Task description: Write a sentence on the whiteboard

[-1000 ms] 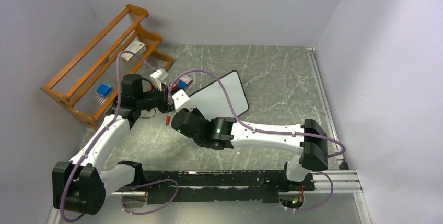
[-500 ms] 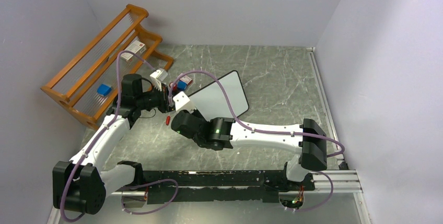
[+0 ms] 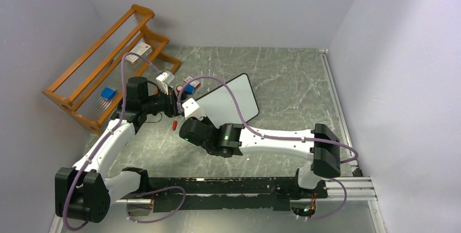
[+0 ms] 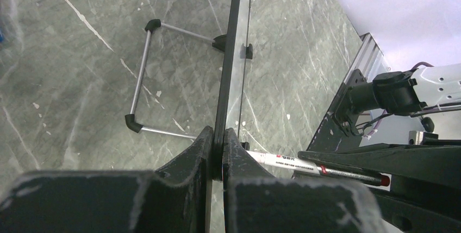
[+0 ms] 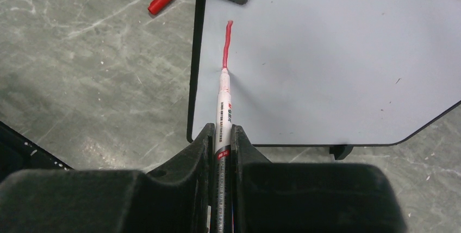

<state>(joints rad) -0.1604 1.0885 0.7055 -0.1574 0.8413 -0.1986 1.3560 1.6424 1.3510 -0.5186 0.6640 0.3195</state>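
The grey-green marbled table (image 3: 282, 75) carries everything I work with. At its far left, an orange wooden rack with thin rods (image 3: 98, 73) lies slanted along the wall. Near the middle of the table, just right of the rack's near end, stands the small white whiteboard with a thin black frame and rounded corners (image 5: 326, 54). It is tilted up on edge, with a bent wire stand with black end caps (image 4: 142, 75) resting on the table on the side away from its writing face.

My left fingers (image 4: 204, 146) are pressed together on the board's black frame at its left edge, one on each face, so I see the board edge-on between them. My right fingers (image 5: 205, 140) pinch the barrel of a white marker with red print (image 5: 223, 108), which points straight out along them. Its tip touches the white face near the left edge.

A small red marker cap (image 5: 162, 0) lies on the table just beside that edge, apart from the board. The smallest thing is the writing: one short, slightly wavy red stroke (image 5: 227, 43) that runs from the marker tip up toward my left fingers.
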